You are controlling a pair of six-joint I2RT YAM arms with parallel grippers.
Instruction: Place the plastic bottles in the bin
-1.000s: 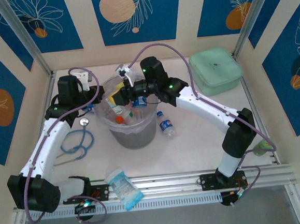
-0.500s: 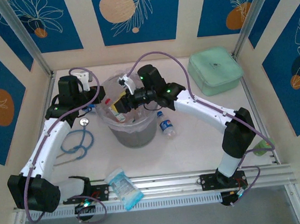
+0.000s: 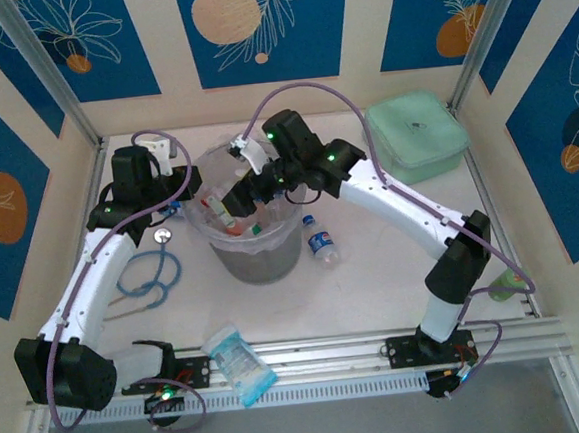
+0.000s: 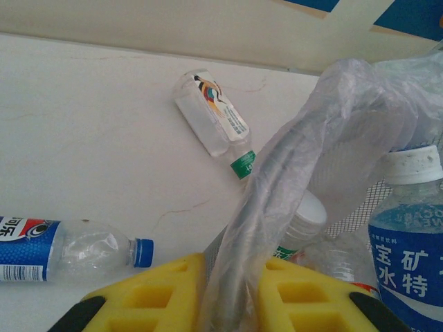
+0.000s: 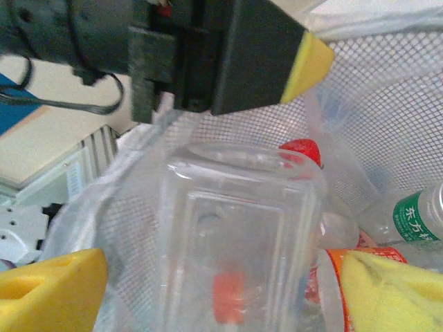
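Blue-and-cream patterned wall panels (image 3: pixel 265 28) enclose the white table (image 3: pixel 394 268). The bin (image 3: pixel 258 261) stands left of the table's centre, with bottles (image 3: pixel 253 229) inside. Another bottle (image 3: pixel 320 240) lies just to its right. The left gripper (image 4: pixel 232 280) pinches the bin's clear bag (image 4: pixel 332 124). The right gripper (image 5: pixel 221 294) hangs spread wide over the bin. A mint-green case (image 3: pixel 416 136) occupies the far right corner.

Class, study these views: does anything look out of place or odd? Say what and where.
Yes. Lying sideways on the table, outside the bin where they belong: a blue-labelled bottle right of the bin, and, in the left wrist view, a white-labelled bottle and a blue-capped bottle.
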